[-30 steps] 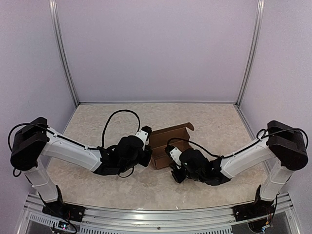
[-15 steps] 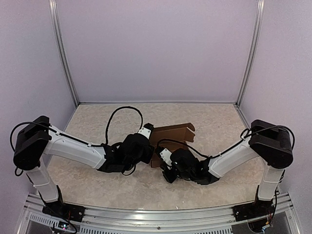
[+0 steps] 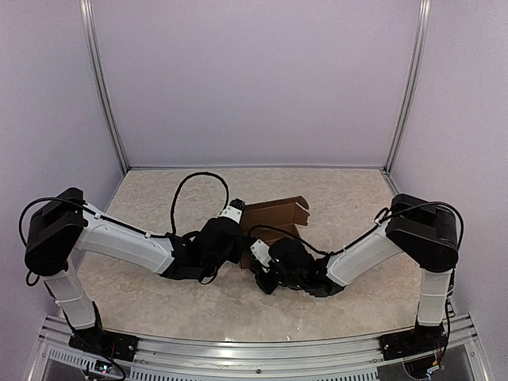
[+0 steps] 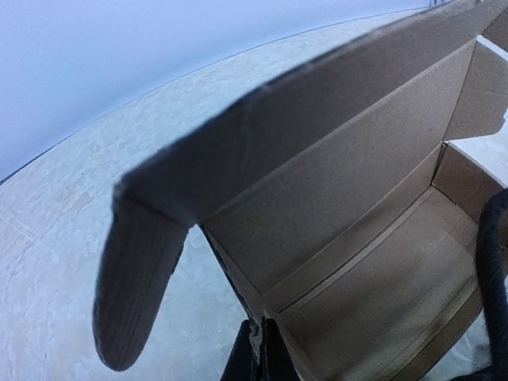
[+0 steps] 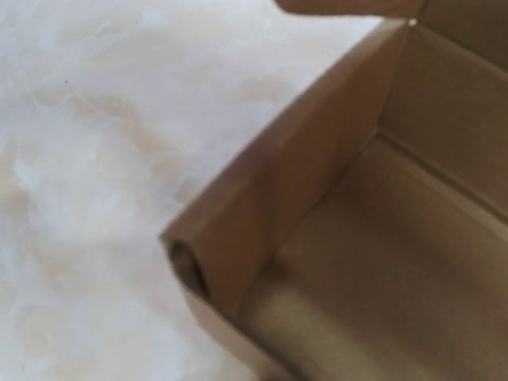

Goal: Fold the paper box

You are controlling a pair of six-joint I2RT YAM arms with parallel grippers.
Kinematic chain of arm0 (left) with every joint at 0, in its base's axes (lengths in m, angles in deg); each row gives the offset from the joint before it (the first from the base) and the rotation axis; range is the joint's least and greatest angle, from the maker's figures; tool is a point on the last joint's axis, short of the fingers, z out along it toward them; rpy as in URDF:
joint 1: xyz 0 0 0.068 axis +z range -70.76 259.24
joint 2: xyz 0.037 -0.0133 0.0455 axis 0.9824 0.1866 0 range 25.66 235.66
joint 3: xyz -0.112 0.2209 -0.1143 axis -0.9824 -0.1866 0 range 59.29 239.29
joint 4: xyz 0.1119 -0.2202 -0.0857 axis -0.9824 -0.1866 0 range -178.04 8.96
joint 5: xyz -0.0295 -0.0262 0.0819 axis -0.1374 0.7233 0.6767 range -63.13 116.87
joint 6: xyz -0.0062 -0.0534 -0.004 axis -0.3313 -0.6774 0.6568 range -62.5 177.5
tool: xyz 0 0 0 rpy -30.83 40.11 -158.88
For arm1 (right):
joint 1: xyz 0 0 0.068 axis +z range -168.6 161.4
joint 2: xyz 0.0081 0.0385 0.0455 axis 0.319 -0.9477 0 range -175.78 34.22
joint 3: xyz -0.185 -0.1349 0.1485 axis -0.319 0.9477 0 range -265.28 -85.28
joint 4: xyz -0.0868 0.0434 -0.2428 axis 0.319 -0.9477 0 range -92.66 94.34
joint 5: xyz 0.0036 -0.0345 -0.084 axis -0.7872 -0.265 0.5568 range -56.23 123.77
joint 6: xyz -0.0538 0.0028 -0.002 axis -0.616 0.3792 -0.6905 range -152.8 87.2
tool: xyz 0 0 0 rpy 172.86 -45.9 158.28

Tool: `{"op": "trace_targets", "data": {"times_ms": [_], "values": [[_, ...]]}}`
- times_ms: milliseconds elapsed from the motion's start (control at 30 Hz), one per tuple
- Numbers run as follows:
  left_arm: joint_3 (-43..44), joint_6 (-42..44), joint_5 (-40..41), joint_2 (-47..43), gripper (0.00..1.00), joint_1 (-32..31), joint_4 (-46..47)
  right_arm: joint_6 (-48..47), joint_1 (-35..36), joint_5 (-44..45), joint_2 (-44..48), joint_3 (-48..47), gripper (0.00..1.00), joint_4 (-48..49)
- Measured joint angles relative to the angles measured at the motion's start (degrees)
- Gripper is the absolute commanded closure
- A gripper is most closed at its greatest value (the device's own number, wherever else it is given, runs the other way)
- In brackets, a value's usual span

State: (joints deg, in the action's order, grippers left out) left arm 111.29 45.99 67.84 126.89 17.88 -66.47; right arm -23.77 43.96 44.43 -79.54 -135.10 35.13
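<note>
Two arms crowd the near-left corner of the paper box [image 3: 276, 216], sitting mid-desk [image 3: 151, 198]. Squeeze too hard and that wall could buckle, or the raised lid [image 4: 317, 127] behind could flop back open. Left fingers [image 4: 244, 357] look closed, pinching the wall's edge. The right arm's [image 3: 357, 252] fingers are hidden: cannot tell.

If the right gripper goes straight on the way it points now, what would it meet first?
Probably the paper box: its near side wall lies just ahead in the right wrist view, though depth is unclear.
</note>
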Motion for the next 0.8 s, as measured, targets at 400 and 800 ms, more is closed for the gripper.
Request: {"op": "trace_targets", "data": {"times_ms": [400, 800], "values": [[-2.0, 4.5, -0.2, -0.5, 1.0, 1.4, 0.9, -0.9, -4.8, -4.9, 17.2, 10.2, 0.54, -2.8], [-4.5, 9.0, -1.7, -5.3, 1.0, 1.6, 1.6, -8.2, -11.6, -6.6, 34.8, 13.6, 0.45, -13.8]]}}
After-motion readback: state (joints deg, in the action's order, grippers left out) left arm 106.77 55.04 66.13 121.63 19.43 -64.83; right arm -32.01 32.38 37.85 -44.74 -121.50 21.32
